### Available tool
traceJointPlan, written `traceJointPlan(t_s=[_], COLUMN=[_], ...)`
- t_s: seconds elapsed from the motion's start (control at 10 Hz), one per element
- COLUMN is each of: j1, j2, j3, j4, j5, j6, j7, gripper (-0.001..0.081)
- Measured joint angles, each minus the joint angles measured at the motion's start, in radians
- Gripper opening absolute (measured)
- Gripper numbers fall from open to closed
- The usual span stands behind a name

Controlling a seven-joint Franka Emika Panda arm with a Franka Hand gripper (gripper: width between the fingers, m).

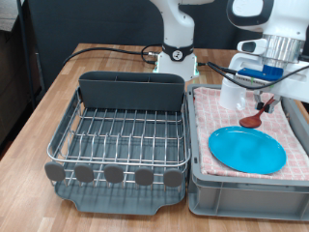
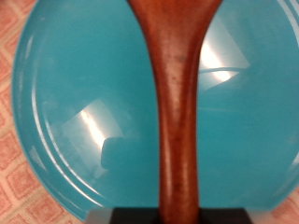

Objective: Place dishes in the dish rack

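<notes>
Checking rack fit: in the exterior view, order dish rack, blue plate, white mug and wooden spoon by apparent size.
1. dish rack
2. blue plate
3. white mug, partly hidden by the arm
4. wooden spoon, hanging under the pincer

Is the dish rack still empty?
Yes: the rack shows only bare wires. The plate lies on the cloth; the gripper holds the spoon.

Tool fingers closed on wooden spoon's handle. Wrist view: spoon blurred, both ends cut by frame edges. Blue plate rim cut off at edges. Grey bin cut by exterior view's right edge.
</notes>
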Motion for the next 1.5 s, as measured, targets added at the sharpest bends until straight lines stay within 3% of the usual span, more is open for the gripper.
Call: traceJointPlan(t_s=[0.3,0.5,0.6,0.8,1.1,1.5], j1=[0.000,0.001,0.001,-0.015,-0.043,-0.049], j2=[-0.118,-0.199,-0.195,-0.211,-0.304,-0.421], j3=[-0.002,-0.007,-0.007,-0.016,-0.046,-0.126], j4=[-0.043,-0.095,-0.093,-0.114,-0.198,-0.287], j5=[0.152,0.228,0.224,0.205,0.208,0.295], j6=[-0.144,-0.167,-0.166,-0.163,-0.170,-0.270], j7=[0.003,-0.006,-0.006,0.093,0.214,0.236], gripper=[0.0085,0.0085,0.0085,0.0085,0.0085,0.0085])
